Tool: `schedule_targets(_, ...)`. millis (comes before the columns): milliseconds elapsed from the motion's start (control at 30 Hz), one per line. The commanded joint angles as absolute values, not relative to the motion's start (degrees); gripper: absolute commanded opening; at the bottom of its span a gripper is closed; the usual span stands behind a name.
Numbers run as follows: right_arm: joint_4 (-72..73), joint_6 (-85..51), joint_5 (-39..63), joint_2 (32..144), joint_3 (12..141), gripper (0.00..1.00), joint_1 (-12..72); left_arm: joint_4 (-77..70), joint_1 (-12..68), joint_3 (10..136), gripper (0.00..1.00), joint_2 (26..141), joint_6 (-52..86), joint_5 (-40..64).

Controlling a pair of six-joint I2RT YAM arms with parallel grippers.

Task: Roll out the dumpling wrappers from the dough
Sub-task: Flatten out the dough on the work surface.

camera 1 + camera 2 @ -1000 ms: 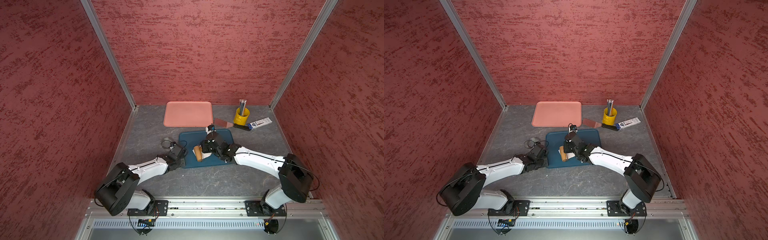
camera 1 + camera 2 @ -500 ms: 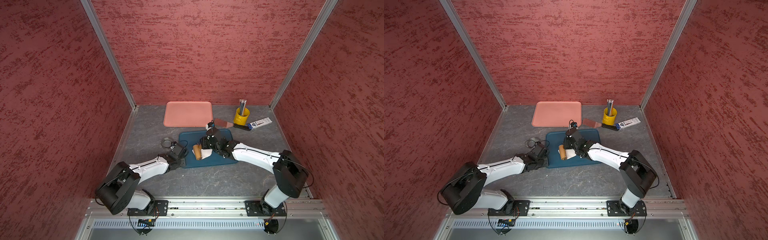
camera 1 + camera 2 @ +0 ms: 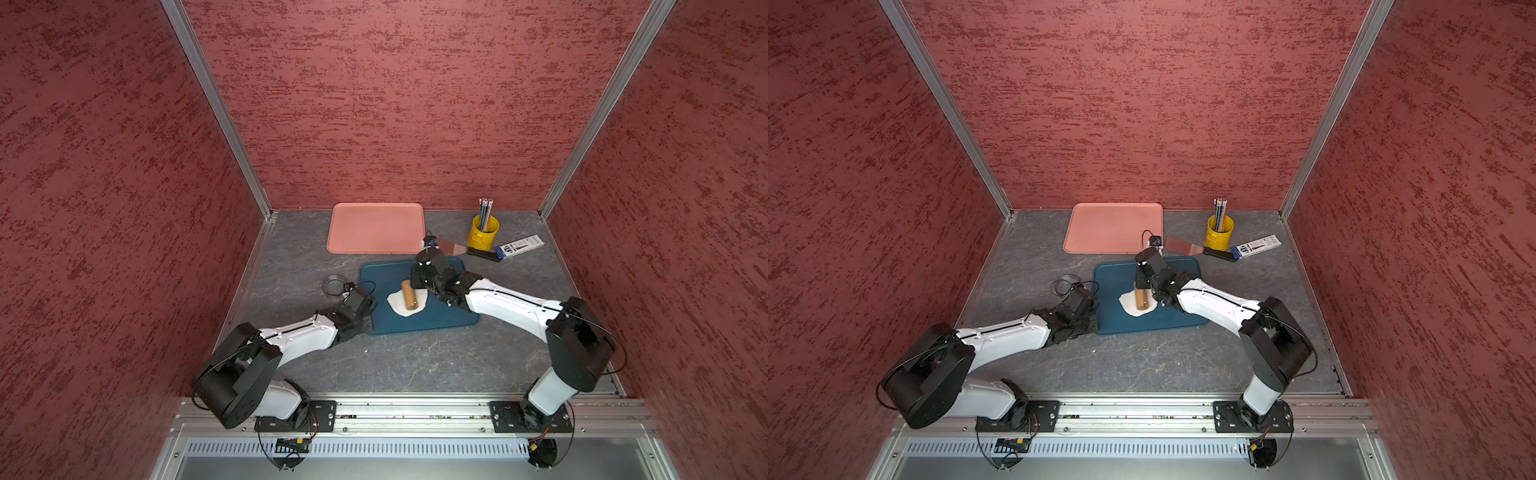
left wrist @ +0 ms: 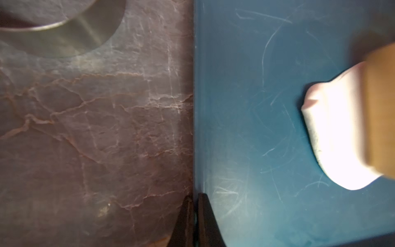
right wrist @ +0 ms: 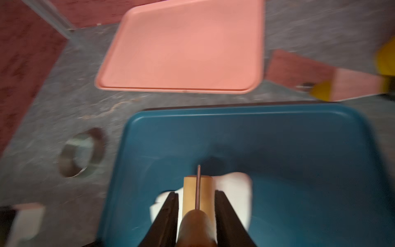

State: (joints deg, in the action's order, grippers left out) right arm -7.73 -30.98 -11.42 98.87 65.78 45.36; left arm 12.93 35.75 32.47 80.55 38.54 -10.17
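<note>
The dough (image 3: 395,302) lies on the left half of a blue tray (image 3: 440,320), near the middle of the table. It is a thin, pale, flattened sheet with an irregular, lobed outline (not yet a neat round). A small wooden roller (image 3: 409,296) rests across it. The right gripper (image 5: 196,194) comes in from the right, its fingers narrowly closed on the roller's handle. The left gripper (image 4: 195,195) has its fingers pressed together on the tray's left rim, apparently steadying it. Rolling looks well under way, but no round wrapper shows anywhere, so cutting and more discs seem left. A metal ring cutter (image 3: 333,286) sits left of the tray, and a pink tray (image 3: 376,227) lies farther back.
</note>
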Motion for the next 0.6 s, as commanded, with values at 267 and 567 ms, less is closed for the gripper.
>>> schedule_targets(267,-32.94,-21.80,-28.67,102.52,62.02,0.00,35.94,17.69,35.28,32.25,0.00,80.59,37.63,-14.39)
schedule_targets(567,-16.40,-30.08,-1.25,104.16,59.65,0.00,41.74,19.29,35.39,33.71,0.00,79.03,37.97,-14.38)
